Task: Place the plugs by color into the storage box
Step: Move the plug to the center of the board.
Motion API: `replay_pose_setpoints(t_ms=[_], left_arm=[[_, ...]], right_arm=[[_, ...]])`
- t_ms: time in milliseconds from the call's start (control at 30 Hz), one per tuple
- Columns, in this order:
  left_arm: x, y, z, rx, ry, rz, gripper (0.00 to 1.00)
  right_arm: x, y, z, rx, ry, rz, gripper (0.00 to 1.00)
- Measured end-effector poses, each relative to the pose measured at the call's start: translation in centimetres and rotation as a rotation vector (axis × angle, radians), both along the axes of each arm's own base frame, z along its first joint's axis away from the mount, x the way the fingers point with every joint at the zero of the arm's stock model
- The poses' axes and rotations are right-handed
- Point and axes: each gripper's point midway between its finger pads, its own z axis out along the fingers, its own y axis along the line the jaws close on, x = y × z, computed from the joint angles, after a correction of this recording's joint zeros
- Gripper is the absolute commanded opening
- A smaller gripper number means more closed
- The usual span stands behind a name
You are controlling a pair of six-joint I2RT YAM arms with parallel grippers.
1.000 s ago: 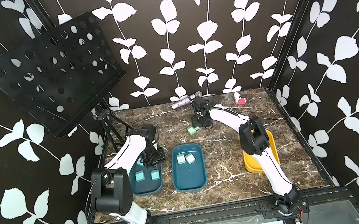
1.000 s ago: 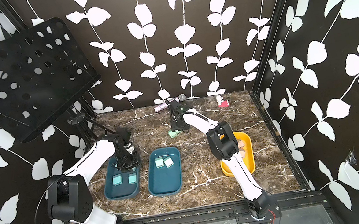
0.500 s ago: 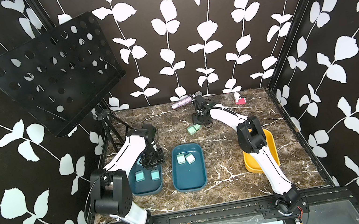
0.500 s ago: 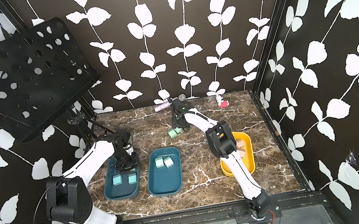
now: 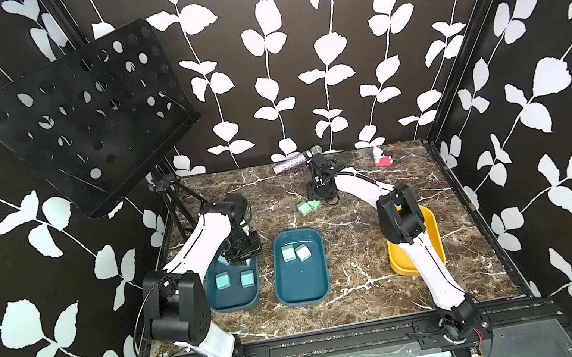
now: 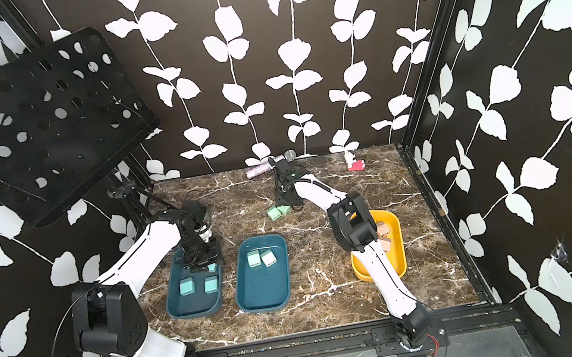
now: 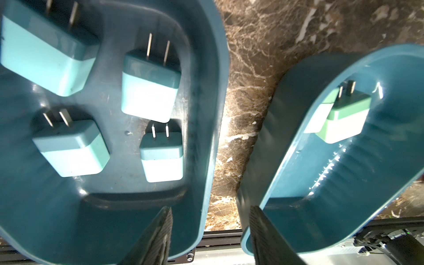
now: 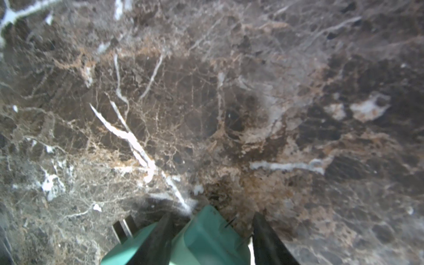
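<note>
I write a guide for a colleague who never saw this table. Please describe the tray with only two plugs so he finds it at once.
On the marble table, three trays lie in a row near the robot's bases. The one meant is the middle tray, between another teal tray and a yellow tray. It holds two pale green plugs; its teal neighbour holds light blue plugs.

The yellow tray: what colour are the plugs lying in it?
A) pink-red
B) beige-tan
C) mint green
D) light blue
B: in a top view, the yellow tray holds beige-tan plugs, partly hidden behind the right arm.
</note>
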Motion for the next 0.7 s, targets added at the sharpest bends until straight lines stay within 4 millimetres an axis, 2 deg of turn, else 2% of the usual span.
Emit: replay_pose_setpoints(t_ms=[200, 433, 567, 700], left_arm=[[0.1, -0.2, -0.1, -0.007, 0.005, 0.000, 0.56], [0.3, -0.4, -0.2, -0.020, 0.002, 0.000, 0.56], [0.6, -0.7, -0.2, -0.033, -0.006, 0.000, 0.56], [0.8, -1.0, -0.3, -0.047, -0.011, 0.001, 0.56]], right_arm=[[-2.2, -1.1, -0.3, -0.009, 0.030, 0.000, 0.50], [-7.7, -4.5, -0.3, -0.053, 0.103, -0.021, 0.50], [-10.3, -6.1, 0.7, -0.063, 0.116, -0.030, 0.52], [-12.3, -7.3, 2.7, -0.047, 0.108, -0.056, 0.62]])
